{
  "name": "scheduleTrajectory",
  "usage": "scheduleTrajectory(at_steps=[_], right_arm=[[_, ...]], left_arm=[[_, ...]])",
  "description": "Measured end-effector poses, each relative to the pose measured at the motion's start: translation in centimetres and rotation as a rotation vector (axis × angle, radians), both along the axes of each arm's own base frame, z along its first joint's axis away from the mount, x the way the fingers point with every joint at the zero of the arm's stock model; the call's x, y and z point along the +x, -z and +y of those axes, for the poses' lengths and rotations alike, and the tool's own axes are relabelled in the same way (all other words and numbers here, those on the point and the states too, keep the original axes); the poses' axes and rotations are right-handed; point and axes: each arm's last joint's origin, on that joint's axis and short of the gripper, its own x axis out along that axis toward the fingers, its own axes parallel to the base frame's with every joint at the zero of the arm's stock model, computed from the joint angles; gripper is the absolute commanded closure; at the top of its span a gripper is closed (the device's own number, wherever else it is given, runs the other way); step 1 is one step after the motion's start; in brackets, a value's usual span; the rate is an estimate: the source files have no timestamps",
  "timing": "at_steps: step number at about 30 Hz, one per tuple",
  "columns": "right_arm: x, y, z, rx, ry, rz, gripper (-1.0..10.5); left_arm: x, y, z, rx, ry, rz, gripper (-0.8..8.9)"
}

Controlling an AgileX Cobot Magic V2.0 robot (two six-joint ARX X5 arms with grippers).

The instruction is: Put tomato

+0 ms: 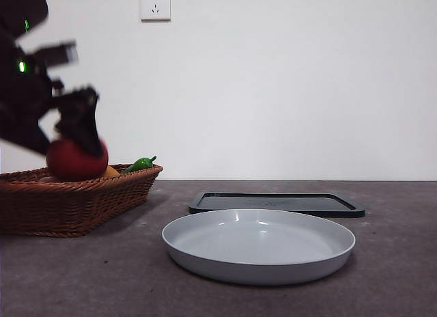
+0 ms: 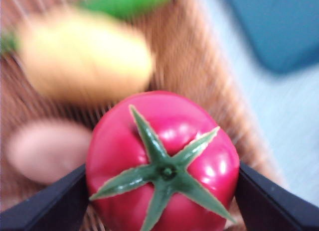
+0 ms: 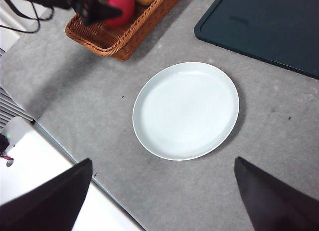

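The glossy red tomato [image 2: 162,164] with its green star-shaped stem sits between the jaws of my left gripper [image 2: 162,191], which is shut on it. Seen from the front, that tomato [image 1: 75,160] hangs just above the wicker basket [image 1: 68,201] at the left, under the dark left gripper [image 1: 78,132]. From high above the table my right gripper [image 3: 162,191] stands open, holding nothing, and its view also catches the tomato [image 3: 119,9] over the basket [image 3: 124,34].
A pale grey plate [image 1: 258,245] lies mid-table, also in the right wrist view [image 3: 185,110]. Behind it lies a flat dark tray [image 1: 276,203]. The basket holds a green pepper [image 1: 140,164], a yellow-orange fruit [image 2: 82,61] and a pinkish item [image 2: 47,149]. The table's near edge [image 3: 70,156] runs below the plate.
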Motion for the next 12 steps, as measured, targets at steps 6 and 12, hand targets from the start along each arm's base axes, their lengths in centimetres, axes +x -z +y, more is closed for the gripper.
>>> scheduleTrajectory(at_steps=[6, 12], right_arm=[[0.0, 0.0, 0.0, -0.001, 0.001, -0.001, 4.9], [0.0, 0.0, 0.0, -0.005, 0.005, -0.002, 4.9]], left_arm=[[-2.7, -4.9, -1.3, -0.115, 0.099, -0.149, 4.84], [-5.2, -6.6, -4.5, -0.189, 0.255, -0.185, 4.84]])
